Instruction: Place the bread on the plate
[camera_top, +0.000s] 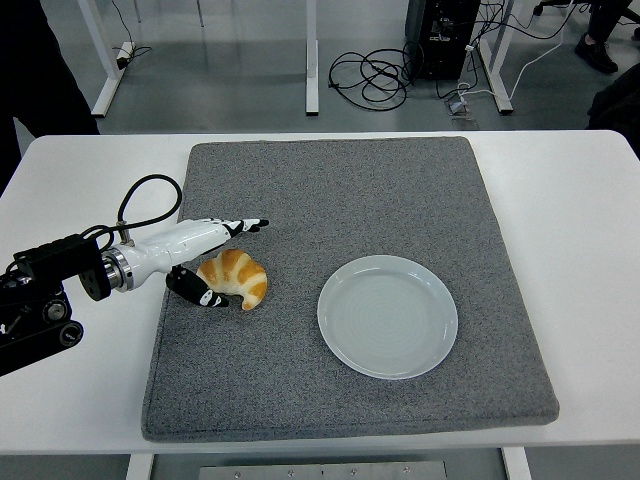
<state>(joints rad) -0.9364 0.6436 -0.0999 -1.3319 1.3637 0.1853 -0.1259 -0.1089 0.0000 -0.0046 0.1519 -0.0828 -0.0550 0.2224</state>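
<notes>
A golden croissant (237, 277) lies on the left part of the grey mat (340, 200). My left hand (215, 258) sits right at its left side, fingers spread: the upper fingers (245, 225) point right above the bread and the thumb (200, 292) rests by its lower left end. The fingers are not closed around it. A pale round plate (387, 316) lies bare on the mat, to the right of the croissant. My right hand is out of sight.
A black cable (150, 205) loops over the left wrist above the white table (570, 220). A person in dark clothing (45, 70) stands at the top left. Table legs and cables lie on the floor behind.
</notes>
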